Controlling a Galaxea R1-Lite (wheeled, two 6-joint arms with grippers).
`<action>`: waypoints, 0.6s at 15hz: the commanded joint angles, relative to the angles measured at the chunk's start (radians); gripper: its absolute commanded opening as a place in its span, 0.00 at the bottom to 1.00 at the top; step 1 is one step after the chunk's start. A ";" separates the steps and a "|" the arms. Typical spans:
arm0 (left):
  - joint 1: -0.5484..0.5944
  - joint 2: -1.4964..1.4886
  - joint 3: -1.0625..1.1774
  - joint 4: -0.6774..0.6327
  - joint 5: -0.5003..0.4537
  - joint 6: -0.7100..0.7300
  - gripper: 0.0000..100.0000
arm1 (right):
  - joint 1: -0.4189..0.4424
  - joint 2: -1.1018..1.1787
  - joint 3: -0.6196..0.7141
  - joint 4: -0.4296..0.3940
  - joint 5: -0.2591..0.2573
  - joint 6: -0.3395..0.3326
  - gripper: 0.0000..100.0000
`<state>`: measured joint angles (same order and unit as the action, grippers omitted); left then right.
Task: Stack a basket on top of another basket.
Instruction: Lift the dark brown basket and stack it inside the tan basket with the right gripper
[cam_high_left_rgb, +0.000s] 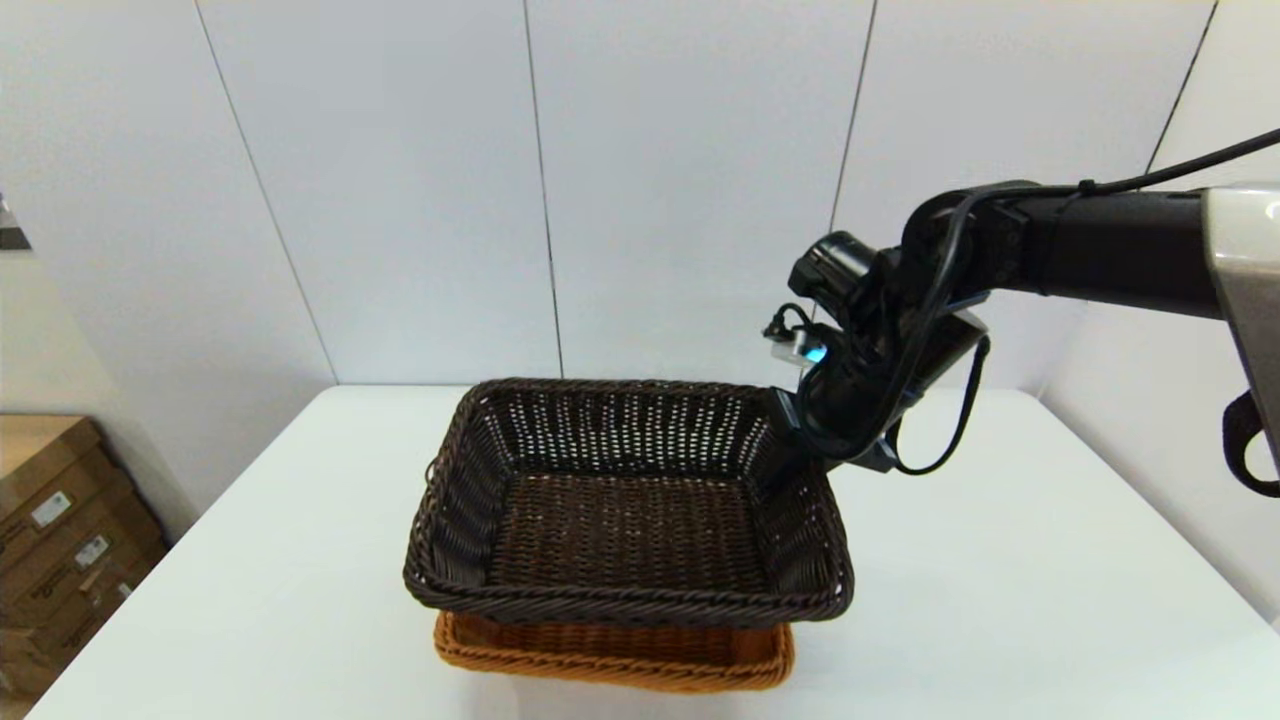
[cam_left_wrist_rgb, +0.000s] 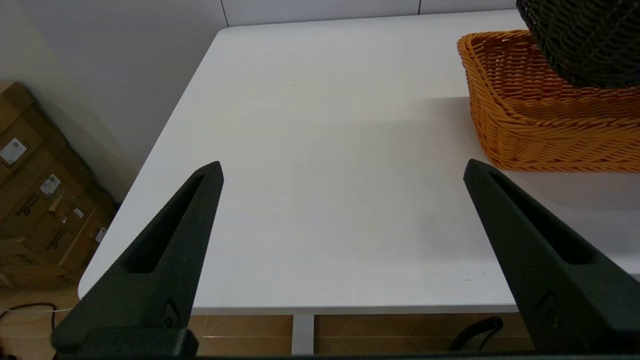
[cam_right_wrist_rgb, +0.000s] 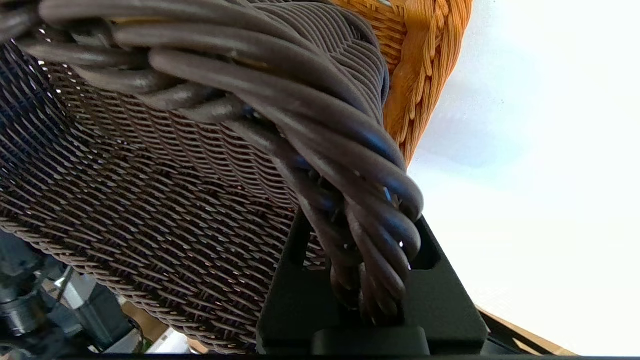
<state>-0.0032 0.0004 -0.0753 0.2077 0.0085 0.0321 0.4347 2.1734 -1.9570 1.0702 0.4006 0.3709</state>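
The dark brown basket hangs tilted over the orange basket and hides most of it. My right gripper is shut on the braided rim at the dark basket's far right corner. The right wrist view shows that rim clamped in my right gripper, the dark basket's wall beside it and the orange basket beyond. My left gripper is open and holds nothing, held up above the table by its near left edge. From there the dark basket's underside dips into the orange basket.
The white table spreads out on both sides of the baskets. Cardboard boxes stand on the floor past its left edge, the same boxes showing in the left wrist view. A panelled wall rises behind the table.
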 joint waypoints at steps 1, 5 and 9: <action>0.000 0.000 0.000 0.001 0.001 0.000 1.00 | 0.001 -0.014 0.000 -0.026 0.000 0.059 0.00; 0.000 0.000 0.000 0.001 0.001 0.000 1.00 | 0.010 -0.004 0.001 -0.052 -0.026 0.117 0.00; 0.000 0.000 0.000 0.001 0.001 0.000 1.00 | 0.013 0.013 0.003 -0.042 -0.054 0.117 0.00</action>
<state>-0.0032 0.0004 -0.0753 0.2077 0.0085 0.0321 0.4449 2.1726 -1.9560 1.0194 0.3555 0.4845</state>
